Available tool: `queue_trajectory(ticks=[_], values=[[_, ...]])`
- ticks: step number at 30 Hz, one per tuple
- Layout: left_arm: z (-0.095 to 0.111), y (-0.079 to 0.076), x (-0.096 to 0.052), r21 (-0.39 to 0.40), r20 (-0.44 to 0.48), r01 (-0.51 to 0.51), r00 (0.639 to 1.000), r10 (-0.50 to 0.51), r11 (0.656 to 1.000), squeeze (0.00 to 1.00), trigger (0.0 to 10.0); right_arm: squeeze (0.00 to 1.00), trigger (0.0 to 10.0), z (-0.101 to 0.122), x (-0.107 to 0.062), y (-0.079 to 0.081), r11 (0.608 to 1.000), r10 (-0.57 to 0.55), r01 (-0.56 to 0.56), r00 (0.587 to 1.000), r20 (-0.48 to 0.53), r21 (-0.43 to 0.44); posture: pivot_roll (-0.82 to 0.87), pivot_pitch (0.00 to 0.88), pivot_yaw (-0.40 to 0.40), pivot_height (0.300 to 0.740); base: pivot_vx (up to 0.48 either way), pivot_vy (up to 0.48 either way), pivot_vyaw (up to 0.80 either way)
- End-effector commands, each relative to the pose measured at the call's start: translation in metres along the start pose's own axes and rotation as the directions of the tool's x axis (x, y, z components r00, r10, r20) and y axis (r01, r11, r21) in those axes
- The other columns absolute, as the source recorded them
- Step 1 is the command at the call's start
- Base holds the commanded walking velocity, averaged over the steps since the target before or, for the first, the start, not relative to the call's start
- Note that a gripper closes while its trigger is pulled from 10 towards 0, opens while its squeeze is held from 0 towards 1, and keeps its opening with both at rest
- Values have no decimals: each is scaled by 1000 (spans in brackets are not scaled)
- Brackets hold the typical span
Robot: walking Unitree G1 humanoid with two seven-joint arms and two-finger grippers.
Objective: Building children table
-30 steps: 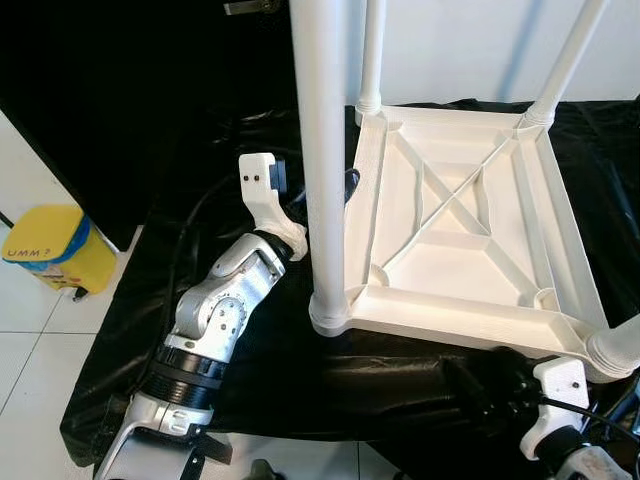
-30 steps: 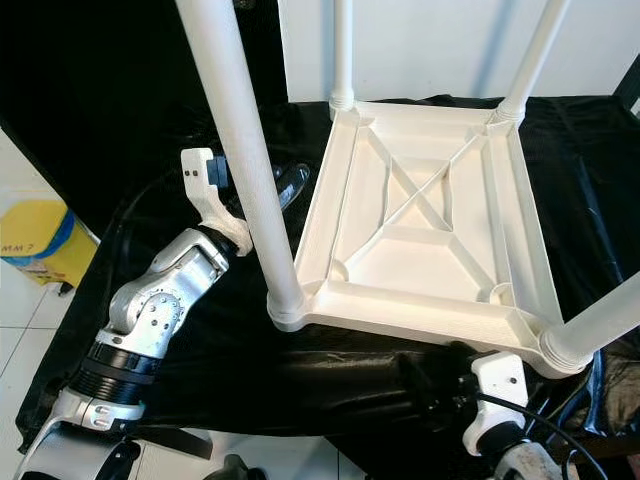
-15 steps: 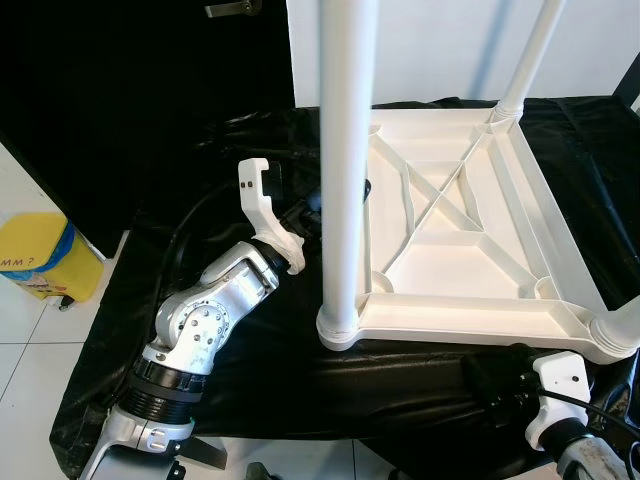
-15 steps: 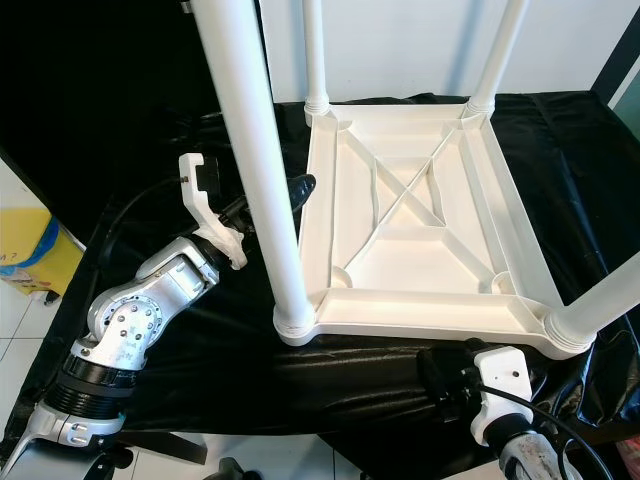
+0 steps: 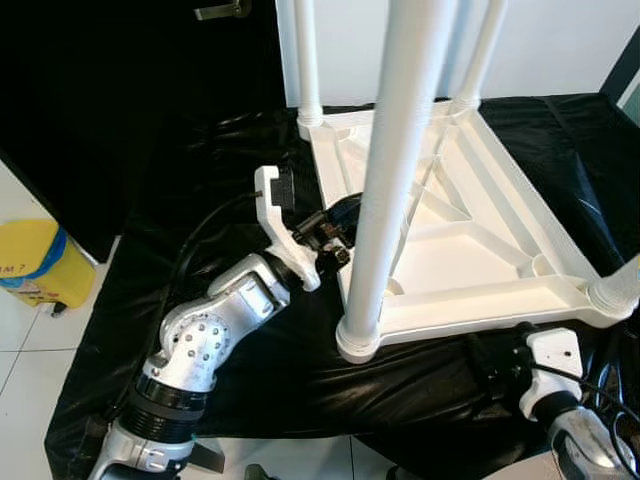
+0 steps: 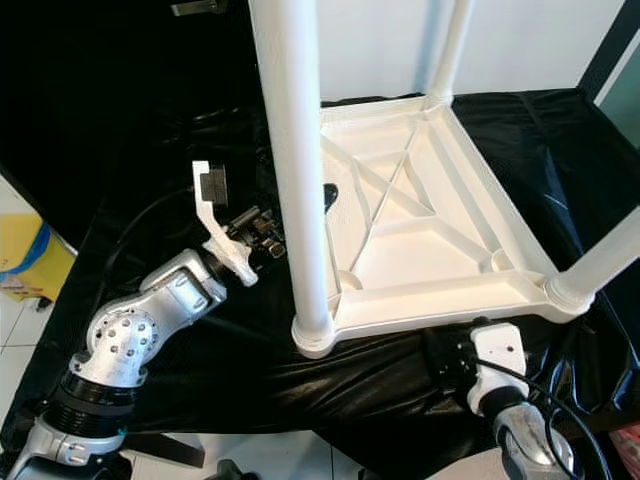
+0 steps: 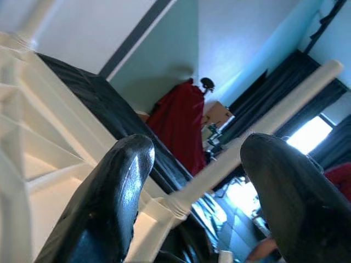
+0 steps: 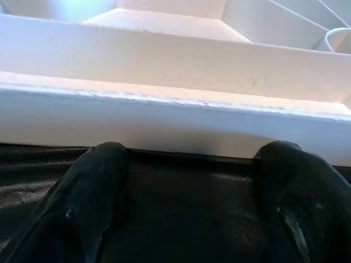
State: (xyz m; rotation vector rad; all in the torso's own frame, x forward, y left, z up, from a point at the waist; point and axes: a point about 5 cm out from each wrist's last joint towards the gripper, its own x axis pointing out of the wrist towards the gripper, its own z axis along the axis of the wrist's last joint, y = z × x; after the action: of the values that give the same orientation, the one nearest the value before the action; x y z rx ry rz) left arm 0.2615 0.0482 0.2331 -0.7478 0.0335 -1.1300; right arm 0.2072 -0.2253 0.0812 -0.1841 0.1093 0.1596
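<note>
- An upturned white children's table (image 5: pixel 470 250) lies top-down on a desk (image 5: pixel 150 330) draped in black cloth, its ribbed underside facing up and four white legs standing upright from the corners; it sits toward the desk's right side, its near rim close to the desk's front edge.
- The near-left leg (image 5: pixel 395 180) rises tall in the foreground, seated in its corner socket (whether it is screwed fully home cannot be told from here).
- The left gripper (image 5: pixel 335 215) reaches in high above the table's left rim, just behind that leg; in the left wrist view its two black fingers (image 7: pixel 109 203) are spread apart with nothing between them.
- The right gripper (image 6: pixel 445 360) lies low on the black cloth at the table's near rim, fingers (image 8: pixel 82 203) parted and empty, tips just beside the white edge.
- Judged from this, the step is steadying or turning the table: the left gripper is high beside the leg, the right one low at the rim, and they should move together so the tall legs do not tip the table.
- A yellow bin (image 5: pixel 40 265) stands on the floor beyond the desk's left edge.
</note>
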Motion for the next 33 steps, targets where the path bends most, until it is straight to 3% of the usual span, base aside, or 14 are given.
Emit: queue_trajectory(ticks=[1, 22, 33], values=[[-7, -50, -3, -36, -34, 669, 742, -670, 743, 0, 10000, 0, 10000, 10, 10, 10, 998, 58, -58, 996, 63, -3, -190, 62, 41, 740, 0, 0, 0], [-10, -67, 5, -94, -10, 718, 692, -722, 690, 0, 10000, 0, 10000, 12, 56, 28, 960, 278, -274, 956, 92, -53, -183, 40, 71, 740, 0, 0, 0], [-13, -73, 7, -106, 7, 725, 685, -728, 681, 0, 10000, 0, 10000, 9, 62, 24, 959, 279, -274, 956, 92, -72, -178, 35, 58, 740, 0, 0, 0]])
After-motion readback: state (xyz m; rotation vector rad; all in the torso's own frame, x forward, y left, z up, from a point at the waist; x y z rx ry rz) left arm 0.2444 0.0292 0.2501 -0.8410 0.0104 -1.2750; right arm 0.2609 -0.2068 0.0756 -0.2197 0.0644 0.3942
